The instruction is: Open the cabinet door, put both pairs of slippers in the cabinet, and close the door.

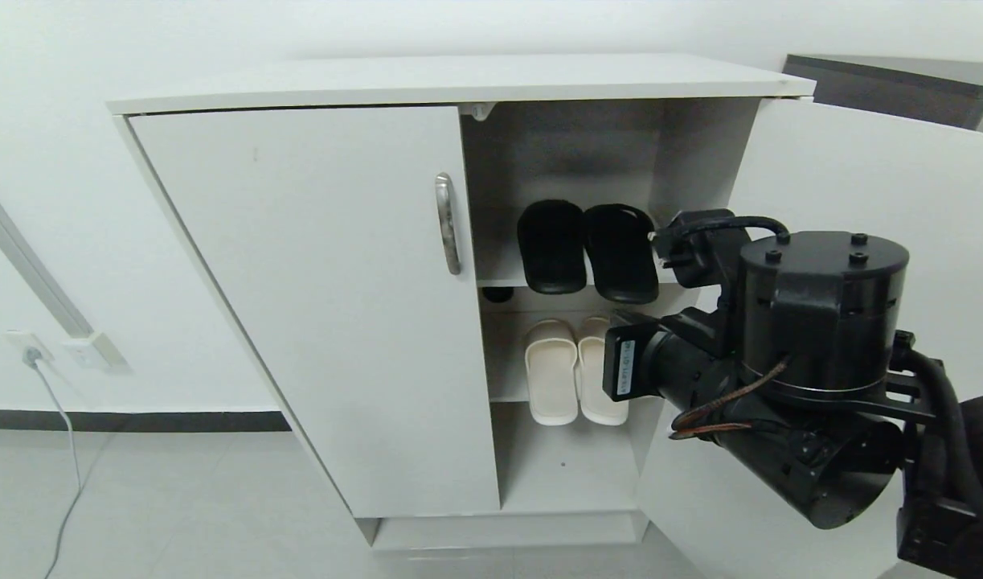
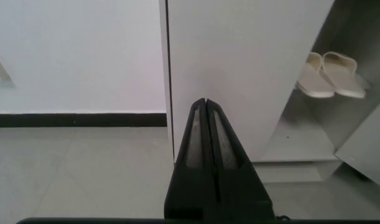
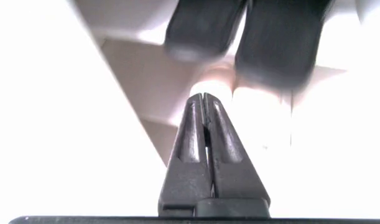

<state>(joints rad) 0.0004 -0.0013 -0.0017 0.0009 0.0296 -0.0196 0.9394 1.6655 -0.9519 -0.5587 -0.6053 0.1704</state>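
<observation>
**Both pairs of slippers on the shelves, right door open**

Head view: the white cabinet (image 1: 459, 76) stands against the wall. Its left door (image 1: 314, 305) is shut, with a metal handle (image 1: 448, 225) at its inner edge. The right door (image 1: 861, 177) is swung wide open. The black slippers (image 1: 551, 245) lie side by side on the upper shelf. The white slippers (image 1: 551, 382) lie side by side on the shelf below. The right arm (image 1: 821, 322) hangs in front of the open door, near the shelves.

Left wrist view: the left gripper (image 2: 206, 101) is clenched, finger against finger, with nothing between them. It faces the lower part of the shut door, above the floor (image 2: 78, 168).

Right wrist view: the right gripper (image 3: 203, 96) is clenched too and holds nothing. It points at the shelves, where both pairs appear blurred beyond its tips.
</observation>
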